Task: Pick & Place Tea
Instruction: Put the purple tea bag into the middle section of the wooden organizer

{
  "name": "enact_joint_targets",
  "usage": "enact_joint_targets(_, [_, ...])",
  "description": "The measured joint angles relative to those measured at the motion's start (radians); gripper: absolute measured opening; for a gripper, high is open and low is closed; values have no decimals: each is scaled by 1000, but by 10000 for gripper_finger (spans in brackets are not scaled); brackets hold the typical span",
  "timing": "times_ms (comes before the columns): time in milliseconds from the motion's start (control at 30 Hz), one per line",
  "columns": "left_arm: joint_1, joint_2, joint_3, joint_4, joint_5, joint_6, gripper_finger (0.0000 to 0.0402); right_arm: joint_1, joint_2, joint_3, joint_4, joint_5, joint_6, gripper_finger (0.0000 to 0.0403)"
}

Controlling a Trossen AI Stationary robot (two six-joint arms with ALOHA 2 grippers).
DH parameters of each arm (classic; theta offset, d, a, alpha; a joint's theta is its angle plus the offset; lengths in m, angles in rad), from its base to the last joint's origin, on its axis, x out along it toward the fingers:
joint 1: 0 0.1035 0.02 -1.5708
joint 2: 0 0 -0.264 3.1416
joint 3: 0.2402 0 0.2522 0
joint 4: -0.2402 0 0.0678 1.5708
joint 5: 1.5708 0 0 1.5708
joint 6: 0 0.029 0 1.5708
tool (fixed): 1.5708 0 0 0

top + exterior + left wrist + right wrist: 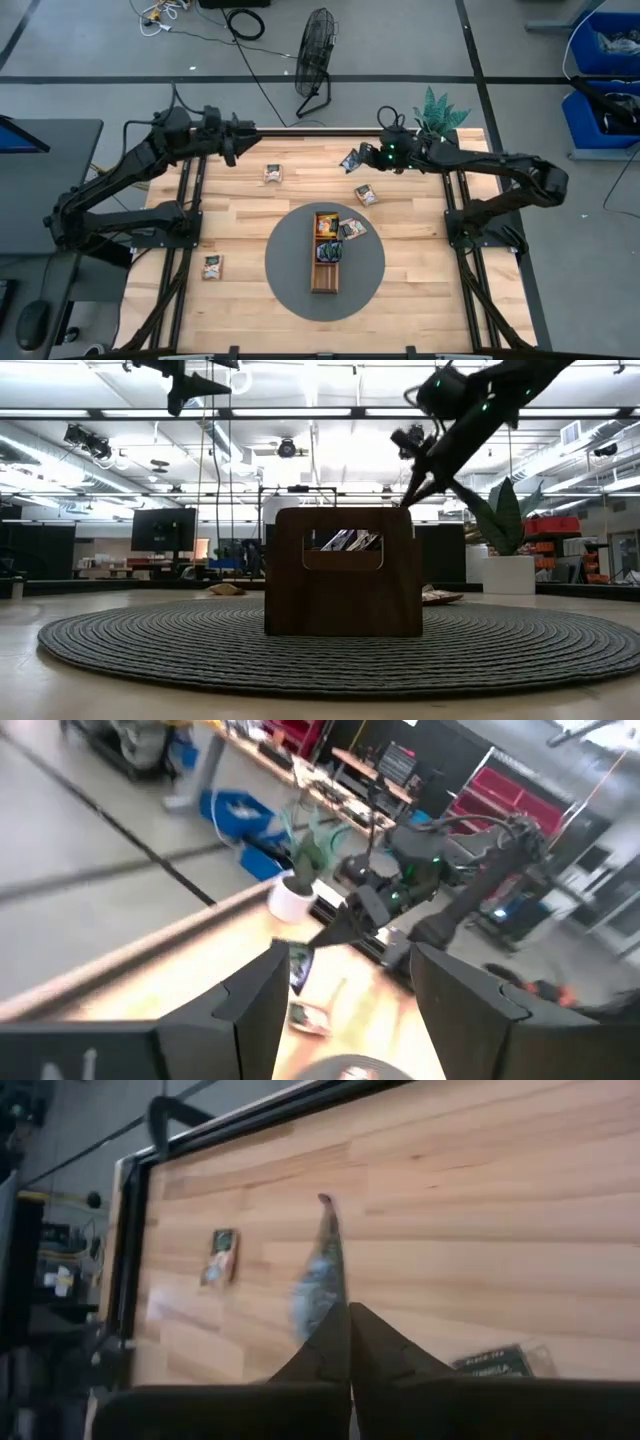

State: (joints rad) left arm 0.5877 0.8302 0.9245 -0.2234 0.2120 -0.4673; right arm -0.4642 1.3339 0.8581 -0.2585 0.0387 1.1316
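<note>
Wooden table (420, 300) — sachet (350, 160) pinched in right end effector (357, 160)

Pale striped butcher-block wooden tabletop (420, 280) under a round dark grey ribbed woven mat (285, 265), long dark brown wooden divided tray (322, 277) with orange and teal sachets (328, 227), blue-teal sachet (318, 1285) pinched by black right gripper (348, 1312), green spiky plant (440, 108).

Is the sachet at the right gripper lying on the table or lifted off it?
Lifted. The dark blue-teal sachet hangs pinched in the shut fingers of the right gripper, clear of the wooden table, edge-on in the right wrist view.
</note>
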Motion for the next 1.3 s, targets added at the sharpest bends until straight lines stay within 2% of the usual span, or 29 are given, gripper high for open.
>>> enact_joint_targets(200, [-3,48,0,1,34,-157,213,96,-96,0,-4,59,-60,0])
enact_joint_targets(433, [-3,134,0,4,223,-357,213,197,-155,33,11,78,-188,0])
enact_joint_targets(533, [-16,182,0,6,277,-393,213,229,-156,78,11,83,-231,0])
enact_joint_targets(667, [-51,245,-1,44,284,-419,213,255,-156,139,12,100,-252,0])
enact_joint_targets(833, [-110,326,-1,172,286,-466,213,260,-156,188,13,101,-253,0])
enact_joint_targets(1033, [-174,428,0,394,283,-535,213,284,-156,195,36,84,-256,0])
enact_joint_targets(1300, [-220,530,-1,523,260,-610,213,319,-152,195,61,77,-223,0])
